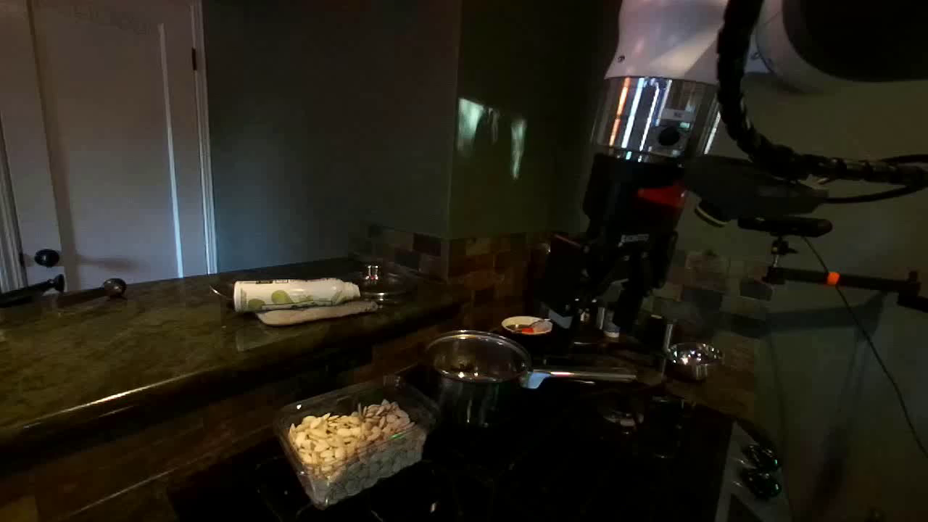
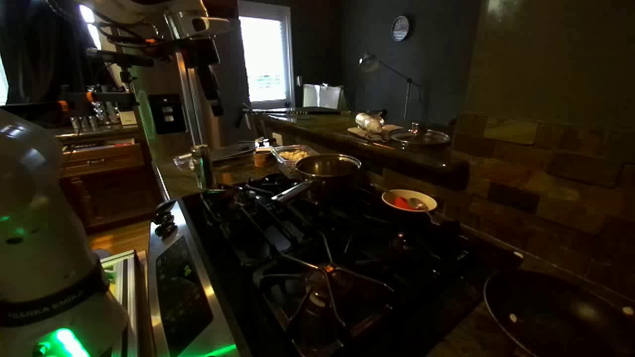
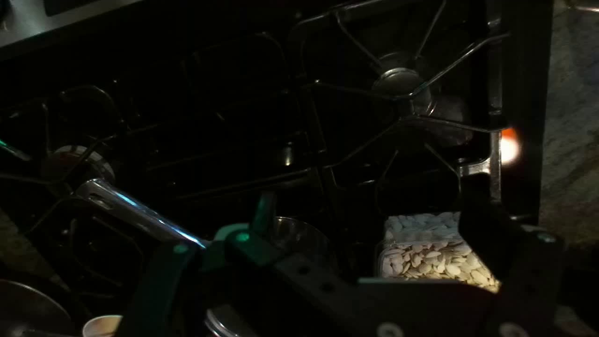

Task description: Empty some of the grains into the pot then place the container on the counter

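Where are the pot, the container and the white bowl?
The pot (image 1: 475, 400): in an exterior view, outer wall below the rim.
The container (image 1: 373, 460): in an exterior view, near side wall.
The white bowl (image 2: 408, 194): in an exterior view, bare inside surface.

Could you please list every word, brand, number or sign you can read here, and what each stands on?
"FRANKA EMIKA", first letter unclear: on the black band around the white robot arm.
"ROBOTIQ", slightly blurred: on the black two-fingered pincer.
Too small and blurred to read: print on the white, green-patterned cylindrical package.
Too small to read: pale label on the arm's shiny silver ring.
Too small: any markings on the round wall clock.
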